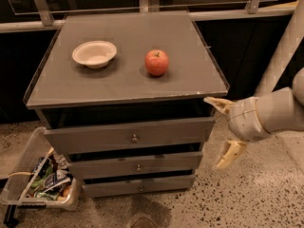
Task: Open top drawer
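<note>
The top drawer [128, 135] is the widest grey front of three, with a small round metal knob [134, 138] at its middle, and it looks closed or nearly so. My gripper [219, 133] is at the cabinet's right front corner, level with the top drawer's right end. Its two pale fingers are spread wide apart, one [216, 103] up by the tabletop edge and one [229, 155] lower down. It holds nothing and is well to the right of the knob.
A white bowl [94, 54] and a red apple [156, 62] sit on the grey cabinet top [123, 80]. Two slimmer drawers [137, 166] lie below. A clear bin of snack packets [42, 182] stands on the speckled floor at the lower left. A rail runs behind.
</note>
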{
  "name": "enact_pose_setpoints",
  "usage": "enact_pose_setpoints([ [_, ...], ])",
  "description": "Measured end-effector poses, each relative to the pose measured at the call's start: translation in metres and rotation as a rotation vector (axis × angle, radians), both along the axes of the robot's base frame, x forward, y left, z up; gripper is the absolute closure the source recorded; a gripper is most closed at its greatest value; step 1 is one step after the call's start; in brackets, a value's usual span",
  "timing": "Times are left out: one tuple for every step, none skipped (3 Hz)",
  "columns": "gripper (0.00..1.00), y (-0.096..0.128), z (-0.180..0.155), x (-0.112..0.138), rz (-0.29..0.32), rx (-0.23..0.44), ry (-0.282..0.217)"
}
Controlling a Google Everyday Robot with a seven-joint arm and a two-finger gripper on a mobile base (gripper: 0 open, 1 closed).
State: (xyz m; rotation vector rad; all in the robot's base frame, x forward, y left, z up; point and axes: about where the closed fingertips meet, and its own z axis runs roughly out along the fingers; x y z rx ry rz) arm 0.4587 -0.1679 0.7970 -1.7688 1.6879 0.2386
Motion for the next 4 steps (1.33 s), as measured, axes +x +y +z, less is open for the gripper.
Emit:
enact_pose_setpoints([
  [0.00,0.023,-0.052,0.037,0.013,0.044,-0.003],
  [0.00,0.023,-0.052,0.037,0.013,0.044,-0.003],
  [0.00,0.032,-0.057,0.044,0.031,0.083,-0.011],
  [0.00,0.050,-0.077,0.056,0.048,0.115,0.001],
])
